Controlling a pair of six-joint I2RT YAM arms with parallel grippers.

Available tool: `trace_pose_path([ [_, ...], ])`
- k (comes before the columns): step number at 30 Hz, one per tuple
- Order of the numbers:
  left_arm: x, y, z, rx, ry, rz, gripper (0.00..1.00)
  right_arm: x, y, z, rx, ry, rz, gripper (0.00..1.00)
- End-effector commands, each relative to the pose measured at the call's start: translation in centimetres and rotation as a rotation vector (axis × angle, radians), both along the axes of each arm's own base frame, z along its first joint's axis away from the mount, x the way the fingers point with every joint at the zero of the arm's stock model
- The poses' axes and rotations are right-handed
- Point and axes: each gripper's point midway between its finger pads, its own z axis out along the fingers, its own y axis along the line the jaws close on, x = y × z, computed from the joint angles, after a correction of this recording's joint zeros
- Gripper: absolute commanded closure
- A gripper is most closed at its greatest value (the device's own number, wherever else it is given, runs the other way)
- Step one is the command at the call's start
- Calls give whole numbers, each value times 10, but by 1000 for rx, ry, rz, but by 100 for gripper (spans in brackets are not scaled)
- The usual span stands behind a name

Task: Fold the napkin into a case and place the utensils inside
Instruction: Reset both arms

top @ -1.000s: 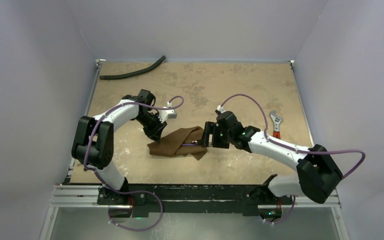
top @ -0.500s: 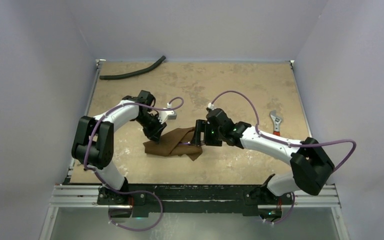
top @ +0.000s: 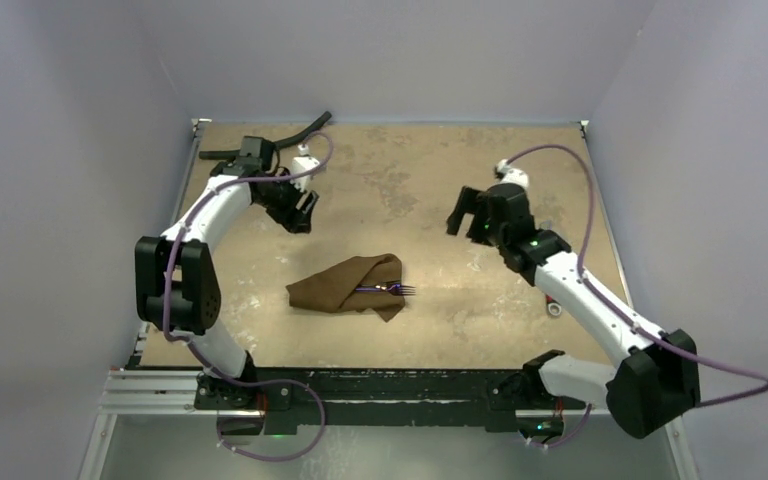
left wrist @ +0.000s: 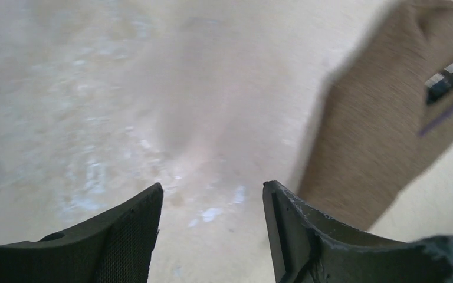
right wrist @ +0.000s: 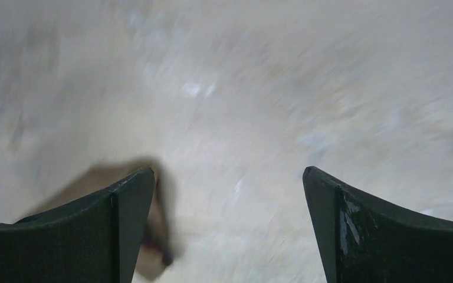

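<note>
Left gripper (top: 298,208) hovers near the black hose (top: 312,124) at the far-left corner of the table (top: 440,160); a wrench (top: 554,309) peeks from under the right arm. Mid-table, clear of both arms, the brown napkin (top: 345,287) lies folded over the utensils (top: 392,290), fork tines poking out to the right. Left jaws stand moderately apart and the right gripper (top: 463,212) is spread wide; both are empty.

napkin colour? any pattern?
The napkin is plain brown, no pattern; it shows best in the top external view.

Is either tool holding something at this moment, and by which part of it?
Nothing is held: the left tool and the right tool are open and empty, away from the napkin and utensils.
</note>
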Motion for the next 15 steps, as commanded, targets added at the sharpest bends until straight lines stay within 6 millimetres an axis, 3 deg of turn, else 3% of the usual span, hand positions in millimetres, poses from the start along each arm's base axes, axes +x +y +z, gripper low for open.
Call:
trace_pose_path([
  [1, 53, 32, 11, -48, -150, 228, 37, 55, -105, 41, -215, -274, -344, 1],
  [4, 56, 46, -20, -60, -167, 292, 30, 72, -149, 40, -374, -478, -477, 1],
  [7, 71, 62, -41, -42, -295, 417, 29, 78, -189, 19, -411, -498, -600, 1],
  [8, 66, 67, -51, -29, -292, 462, 28, 78, -197, 13, -403, -500, -628, 1],
  [11, 71, 74, -54, -56, -428, 507, 28, 72, -224, 7, -348, -569, -725, 1],
  [13, 66, 74, -57, -85, -488, 524, 28, 65, -231, 15, -327, -682, -736, 1],
  [15, 64, 79, -52, -118, -571, 584, 21, 61, -234, 14, -324, -742, -723, 1],
])
